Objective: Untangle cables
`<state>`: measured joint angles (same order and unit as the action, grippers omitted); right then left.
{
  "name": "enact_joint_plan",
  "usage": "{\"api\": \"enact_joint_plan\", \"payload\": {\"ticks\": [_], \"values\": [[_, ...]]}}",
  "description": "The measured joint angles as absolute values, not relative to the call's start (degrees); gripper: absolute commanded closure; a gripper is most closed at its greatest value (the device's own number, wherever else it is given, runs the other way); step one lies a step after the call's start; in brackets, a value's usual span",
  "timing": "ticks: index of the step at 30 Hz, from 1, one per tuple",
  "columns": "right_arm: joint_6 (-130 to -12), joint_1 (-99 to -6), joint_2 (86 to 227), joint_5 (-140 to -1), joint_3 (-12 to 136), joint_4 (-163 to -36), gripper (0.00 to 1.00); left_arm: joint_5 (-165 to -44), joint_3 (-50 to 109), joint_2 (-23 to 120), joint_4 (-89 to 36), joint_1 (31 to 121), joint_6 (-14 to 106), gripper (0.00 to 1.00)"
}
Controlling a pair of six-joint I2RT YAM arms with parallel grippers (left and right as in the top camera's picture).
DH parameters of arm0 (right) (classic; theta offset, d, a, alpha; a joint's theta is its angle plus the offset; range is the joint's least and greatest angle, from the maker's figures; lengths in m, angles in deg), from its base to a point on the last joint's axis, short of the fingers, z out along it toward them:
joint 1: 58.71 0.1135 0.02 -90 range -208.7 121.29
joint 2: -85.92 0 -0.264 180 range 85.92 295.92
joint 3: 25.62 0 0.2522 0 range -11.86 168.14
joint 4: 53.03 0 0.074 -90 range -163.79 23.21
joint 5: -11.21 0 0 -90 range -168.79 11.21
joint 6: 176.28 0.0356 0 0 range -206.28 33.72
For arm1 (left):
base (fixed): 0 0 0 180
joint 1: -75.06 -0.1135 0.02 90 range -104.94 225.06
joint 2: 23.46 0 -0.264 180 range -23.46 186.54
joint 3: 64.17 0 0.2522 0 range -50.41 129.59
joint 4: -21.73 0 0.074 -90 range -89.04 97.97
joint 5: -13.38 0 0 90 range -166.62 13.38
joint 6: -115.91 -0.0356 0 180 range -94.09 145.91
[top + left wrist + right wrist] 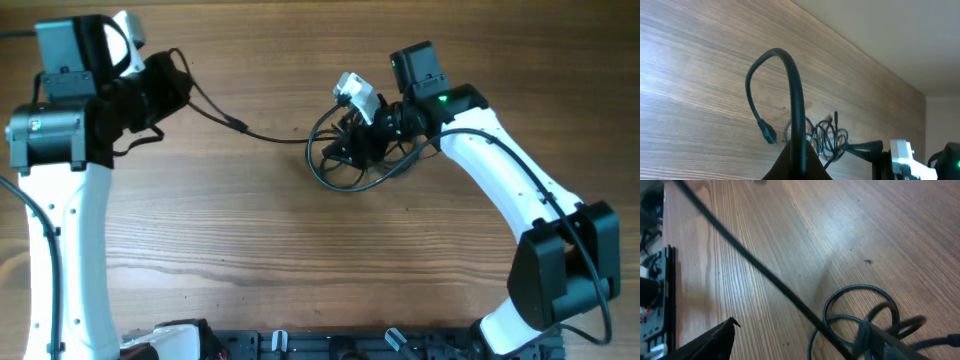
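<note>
Left pincer (165, 85): clenched on one taut cord (240, 127), up at the far-left corner.
Right pincer (365, 135): jaws spread, poised right over the knot.
Cables (345, 165): looped bundle, mid-surface (300, 260).
Tip: pin one loop with the right, then draw left slowly, and watch for snags.

Cables (326, 183) partly under right pincer (354, 147)

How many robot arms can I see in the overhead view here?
2. The left arm stands along the left edge, left tool at upper left shut on a cable. The right arm reaches in from lower right, right tool over the cable bundle at centre. None hidden.
</note>
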<state>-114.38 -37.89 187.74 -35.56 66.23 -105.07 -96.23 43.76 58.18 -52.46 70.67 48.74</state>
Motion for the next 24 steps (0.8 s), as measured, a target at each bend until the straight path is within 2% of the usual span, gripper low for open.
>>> {"api": "enact_joint_plan", "payload": {"ticks": [4, 6, 7, 9, 13, 15, 17, 19, 21, 24], "values": [[-117.5, -37.9, 189.9, -35.3, 66.0, -104.0, 0.21, -96.2, 43.8, 58.2, -53.2, 68.4, 48.7, 0.96], [-117.9, -37.9, 191.2, -35.2, 65.8, -103.5, 0.3, -96.2, 43.8, 58.2, -53.4, 68.4, 48.7, 0.96], [-117.8, -37.9, 193.2, -35.4, 65.5, -102.5, 0.31, -96.2, 43.8, 58.2, -53.4, 68.4, 48.7, 0.96], [-113.1, -37.9, 194.6, -38.1, 65.3, -98.8, 0.31, -96.2, 43.8, 58.2, -53.4, 68.4, 48.7, 0.96], [-93.8, -37.8, 198.7, -49.8, 65.2, -93.9, 0.28, -96.2, 43.9, 58.2, -53.4, 68.3, 48.7, 0.96], [-88.7, -37.8, 199.3, -52.8, 65.2, -93.9, 0.41, -96.2, 43.9, 58.2, -53.4, 68.4, 48.7, 0.96], [-85.1, -37.8, 199.8, -54.5, 65.2, -93.8, 0.58, -96.2, 43.9, 58.2, -53.4, 68.3, 48.7, 0.96], [-82.2, -37.8, 200.0, -55.2, 65.2, -92.0, 0.82, -96.1, 43.9, 58.2, -53.6, 68.4, 48.7, 0.96], [-79.5, -38.7, 200.0, -55.2, 65.7, -91.1, 0.94, -93.2, 44.0, 58.5, -57.2, 68.4, 48.8, 0.96], [-75.7, -42.0, 197.6, -53.0, 67.1, -91.1, 0.96, -87.9, 44.1, 60.9, -62.5, 68.8, 49.2, 0.96]]}}
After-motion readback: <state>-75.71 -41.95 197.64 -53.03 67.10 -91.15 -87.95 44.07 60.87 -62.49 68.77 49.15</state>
